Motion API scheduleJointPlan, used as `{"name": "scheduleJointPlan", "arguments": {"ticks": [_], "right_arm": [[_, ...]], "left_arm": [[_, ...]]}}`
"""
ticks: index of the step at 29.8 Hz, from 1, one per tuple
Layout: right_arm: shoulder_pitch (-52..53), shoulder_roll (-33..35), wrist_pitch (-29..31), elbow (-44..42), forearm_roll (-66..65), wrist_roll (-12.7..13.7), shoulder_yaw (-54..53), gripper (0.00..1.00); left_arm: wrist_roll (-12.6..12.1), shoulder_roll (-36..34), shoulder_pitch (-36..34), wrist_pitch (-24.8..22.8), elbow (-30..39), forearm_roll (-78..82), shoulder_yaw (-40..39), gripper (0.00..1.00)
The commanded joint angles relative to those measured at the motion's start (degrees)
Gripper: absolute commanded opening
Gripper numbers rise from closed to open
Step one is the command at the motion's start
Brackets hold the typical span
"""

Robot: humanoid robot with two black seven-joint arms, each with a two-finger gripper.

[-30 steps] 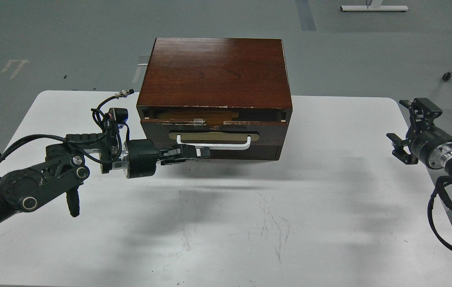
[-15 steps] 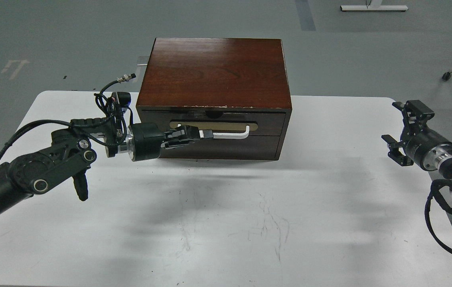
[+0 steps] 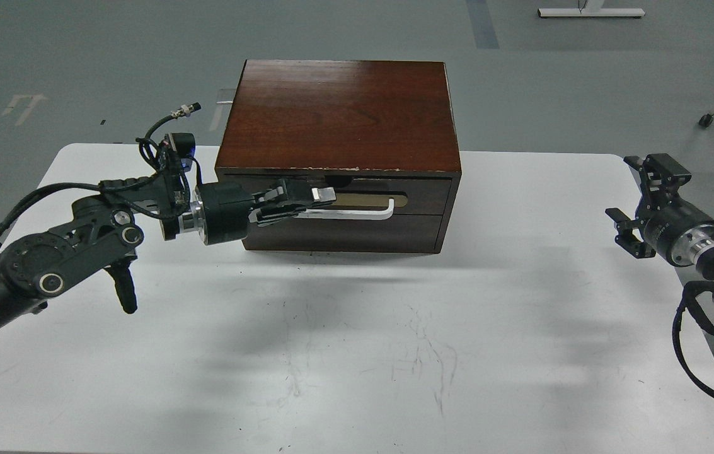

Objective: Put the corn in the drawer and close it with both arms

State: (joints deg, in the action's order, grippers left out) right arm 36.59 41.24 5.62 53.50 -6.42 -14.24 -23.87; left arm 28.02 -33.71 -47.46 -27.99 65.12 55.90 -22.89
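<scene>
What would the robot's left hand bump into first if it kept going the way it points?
The left hand points right, along the drawer front. It already lies at the white handle, so that bar seems first in line, though depth is hard to judge.

— What carries everything here?
— A white desk [image 3: 357, 353] with rounded corners, standing on a grey floor [image 3: 79, 63].
— And what sits on it?
— One dark-brown wooden cabinet [image 3: 339, 113], towards the far edge and about midway across.
— The desk's surface?
— Scuffed with faint dark scratches near the middle, and crossed by soft shadows in front of the cabinet.
</scene>
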Motion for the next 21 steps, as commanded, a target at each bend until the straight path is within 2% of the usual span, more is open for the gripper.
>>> {"name": "scheduleJointPlan", "arguments": {"ticks": [1,5,8,14,16,17,19,20,21], "right_arm": [[0.49,-0.02,0.00,-0.06,0.00,0.00,-0.03,0.99],[1.72,-0.46,0.00,0.03,0.00,-0.08,-0.65,0.99],[2.87,-0.72,-0.08,0.20,0.09,-1.31,-1.53,0.98],[4.36,-2.74,0.44,0.82,0.35,-10.97,-3.90,0.99],[4.71,-2.92,0.62,0.82,0.70,-12.12,-4.16,0.99],[4.80,-3.61,0.71,0.82,0.79,-12.13,-4.60,0.99],[4.80,-4.58,0.97,0.56,0.79,-11.95,-5.30,0.99],[4.80,-5.63,2.45,0.21,0.88,-11.78,-5.83,0.98],[4.80,-6.42,4.73,-0.06,0.88,-11.69,-5.92,0.98]], "left_arm": [[-0.02,-6.00,0.09,-0.01,5.88,-12.61,-0.75,0.97],[-0.02,-7.43,0.09,-0.01,4.93,-22.93,-8.03,0.98],[-0.02,-6.55,0.27,-0.01,-0.77,-25.93,-12.52,0.98],[-0.33,-4.87,0.62,-0.01,-14.91,-33.64,-12.97,0.98],[-4.44,-4.96,1.41,-0.01,-19.14,-36.38,-12.18,0.98],[-9.86,-4.53,2.45,-0.01,-21.50,-37.78,-11.92,0.98],[-14.90,-4.09,3.43,-0.01,-24.50,-38.67,-11.91,0.98],[-18.31,-3.39,4.48,-0.01,-28.00,-39.98,-11.91,0.98],[-19.57,-1.99,5.18,-0.01,-30.64,-41.30,-11.91,0.98]]}}
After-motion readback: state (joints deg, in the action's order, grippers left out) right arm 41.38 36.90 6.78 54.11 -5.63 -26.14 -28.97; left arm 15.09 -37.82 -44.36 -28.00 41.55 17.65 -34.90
